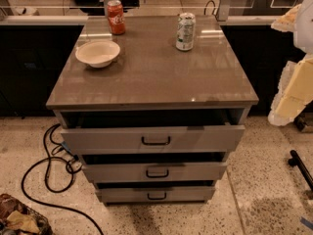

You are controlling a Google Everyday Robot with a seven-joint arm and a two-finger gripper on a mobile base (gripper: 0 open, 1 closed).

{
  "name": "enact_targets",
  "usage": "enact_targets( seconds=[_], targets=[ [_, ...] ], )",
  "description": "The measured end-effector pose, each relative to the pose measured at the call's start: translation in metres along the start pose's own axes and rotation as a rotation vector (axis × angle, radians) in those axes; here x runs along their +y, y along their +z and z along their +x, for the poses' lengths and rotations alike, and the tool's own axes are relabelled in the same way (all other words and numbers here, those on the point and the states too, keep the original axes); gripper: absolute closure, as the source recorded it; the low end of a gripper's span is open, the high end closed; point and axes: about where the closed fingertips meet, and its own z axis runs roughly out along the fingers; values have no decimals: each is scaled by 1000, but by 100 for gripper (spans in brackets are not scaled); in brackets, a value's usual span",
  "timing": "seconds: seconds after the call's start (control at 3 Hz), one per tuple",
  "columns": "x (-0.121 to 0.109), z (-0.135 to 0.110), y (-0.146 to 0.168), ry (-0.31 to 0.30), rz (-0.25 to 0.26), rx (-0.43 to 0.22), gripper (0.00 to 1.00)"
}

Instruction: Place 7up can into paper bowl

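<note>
My gripper [293,82] hangs at the right edge, its state I cannot tell, with the 7up can [185,31] upper centre and the paper bowl [98,53] upper left.

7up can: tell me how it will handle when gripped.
Tall and narrow, the 7up can stands upright, so a sideways nudge may tip it and let it roll. Its shiny side looks slippery. The claw hangs right of it.

Gripper [295,89] partly beyond right edge
</note>
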Motion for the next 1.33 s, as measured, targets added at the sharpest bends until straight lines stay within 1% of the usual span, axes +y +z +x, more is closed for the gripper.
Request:
enact_targets(
  seconds=[0.33,0.67,1.0,1.33],
  targets=[
    [-4,0,0,8,8,-9,0],
    [-30,-1,2,60,58,-68,0],
    [-77,-5,8,108,129,-204,0],
    [-122,-17,33,167,181,-404,0]
  ],
)
